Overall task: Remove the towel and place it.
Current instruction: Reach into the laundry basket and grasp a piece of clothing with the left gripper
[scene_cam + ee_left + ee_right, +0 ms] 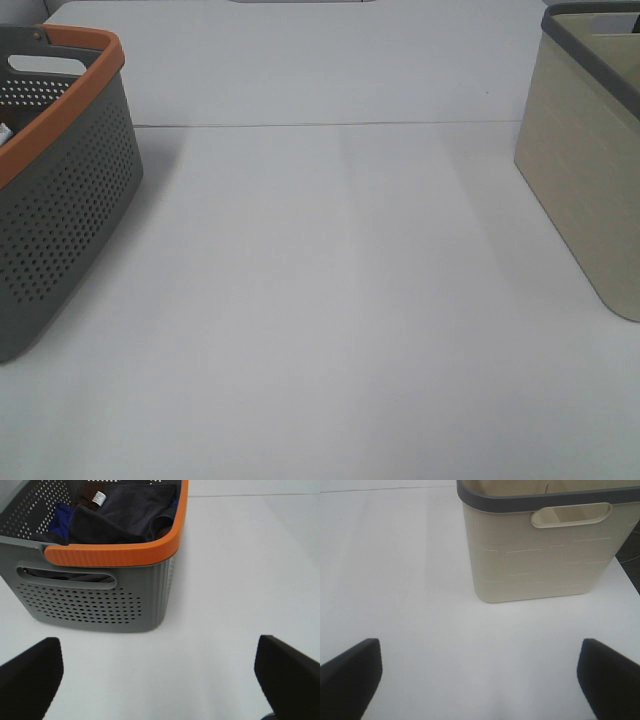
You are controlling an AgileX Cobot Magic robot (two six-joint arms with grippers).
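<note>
A white table (330,300) is filling the exterior high view, with a thin seam (330,125) running across it toward the far edge. A beige bin (590,180) with a grey rim is standing at the table's right edge, its cut-out handle facing the right wrist camera. A grey perforated basket (70,200) with an orange rim is sitting at the table's left edge, well apart from the bin, with bare table lying between them.

The towel (125,515), dark navy-charcoal, is lying crumpled inside the grey basket, covering most of what is showing of its inside and reaching up to the orange rim.

The left gripper (160,675) is hovering over bare table just beside the grey basket, its jaws spread wide and holding nothing. The right gripper (480,675) is hanging over bare table near the beige bin, its jaws likewise spread wide and holding nothing.

A blue cloth (61,517) is peeking out beside the towel, and a brown cloth (87,492) is showing behind it. A small white tag (99,498) is sitting at the towel's edge, next to the brown cloth.
</note>
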